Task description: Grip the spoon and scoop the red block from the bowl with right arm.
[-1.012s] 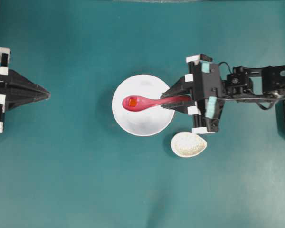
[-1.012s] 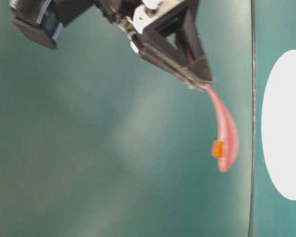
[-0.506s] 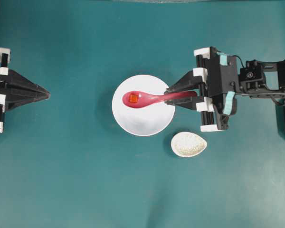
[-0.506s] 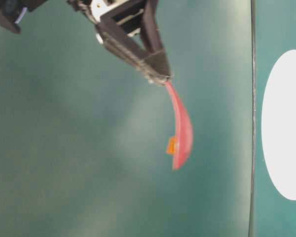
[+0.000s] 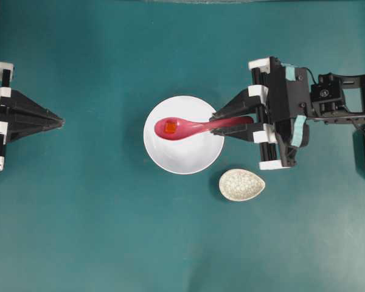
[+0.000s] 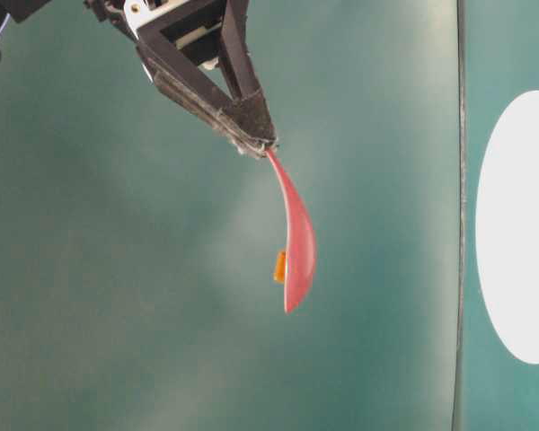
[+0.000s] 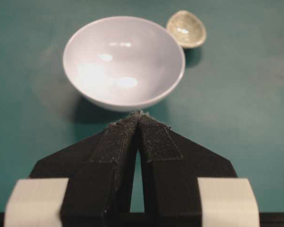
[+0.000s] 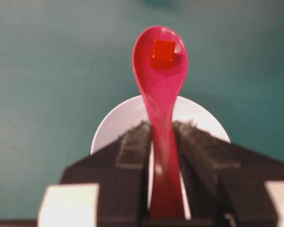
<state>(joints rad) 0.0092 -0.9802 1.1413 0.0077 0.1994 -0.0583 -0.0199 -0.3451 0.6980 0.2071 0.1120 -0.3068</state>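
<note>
Right black two-finger gripper w/ white end brackets and teal tape strips [image 5: 222, 124] is clamping the handle of the glossy pink-red soup spoon [image 5: 191, 127], its jaws pressing on both sides of the handle, as the right wrist view is showing clearly [image 8: 162, 137]. Spoon is sitting roughly level, scoop pointing away from the gripper, and the tiny red-orange cube [image 5: 170, 127] is resting inside the scoop [image 8: 163, 53]. In the overhead view the scoop is hanging over the plain round white bowl [image 5: 188, 158], toward its upper left part; the table-level view is showing spoon [image 6: 296, 242] and cube [image 6: 279, 266] in the air, well apart from the bowl [image 6: 516, 224], so the spoon isn't touching it. Bowl interior is looking bare in the left wrist view [image 7: 123, 66]. Small speckled beige oval dish [image 5: 241, 185] is lying on the teal tabletop [image 5: 109, 231] just beside the bowl's lower right rim, not touching it. Left black gripper [image 5: 59, 121] is idling at the left edge, well apart from the bowl, its jaws pressed together w/ nothing between them [image 7: 139, 115].
</note>
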